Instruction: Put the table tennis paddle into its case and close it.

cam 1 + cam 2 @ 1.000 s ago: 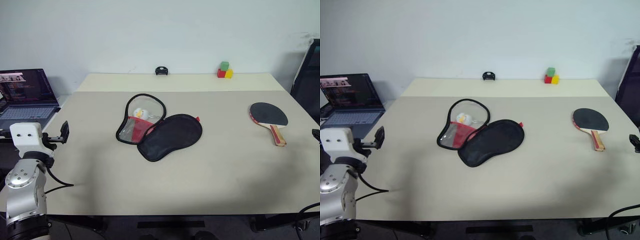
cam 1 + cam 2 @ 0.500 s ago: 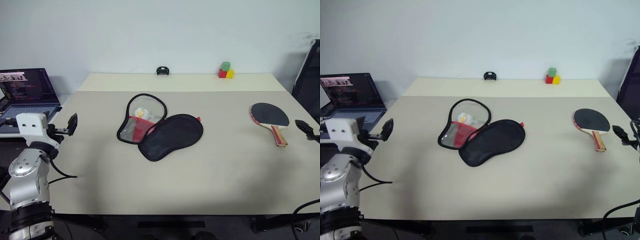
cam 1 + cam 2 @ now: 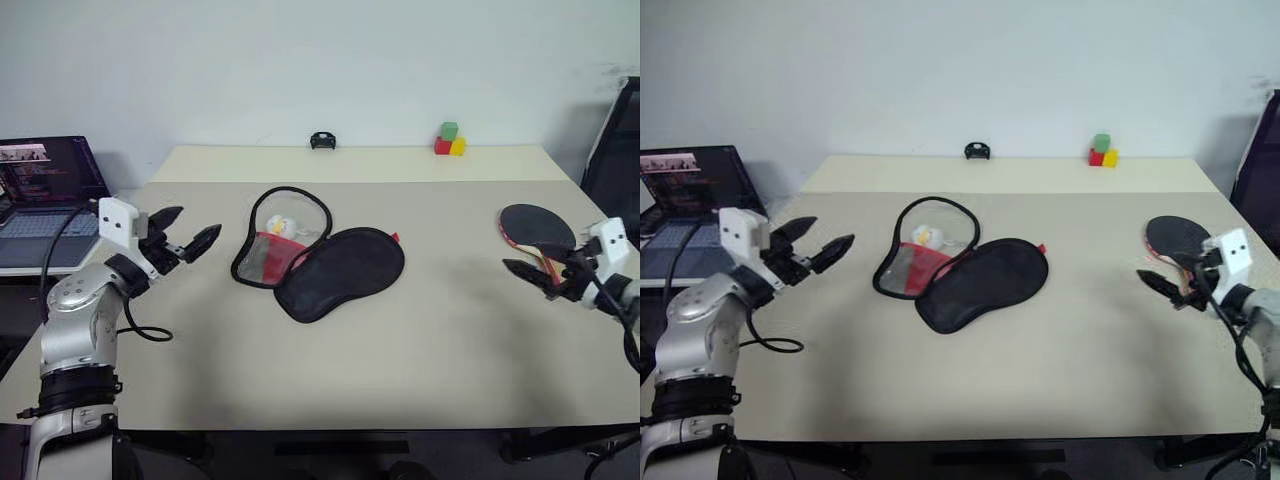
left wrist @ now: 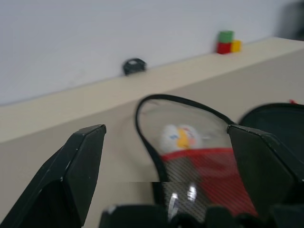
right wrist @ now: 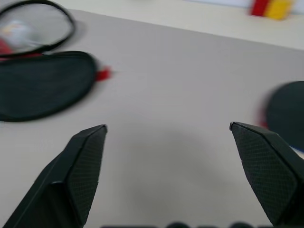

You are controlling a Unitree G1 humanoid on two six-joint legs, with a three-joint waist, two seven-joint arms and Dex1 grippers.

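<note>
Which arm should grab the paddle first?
Right. The right gripper is open beside the table tennis paddle at the table's right end; the left gripper is open near the case, far from it.

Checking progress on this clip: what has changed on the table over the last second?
Both arms swung in over the table. The left gripper, open, came toward the case from its left. The right gripper, open, came in from the right edge to the paddle and sits over its handle. Nothing is grasped. The case, lying open, the paddle and the colored blocks stayed put.
</note>
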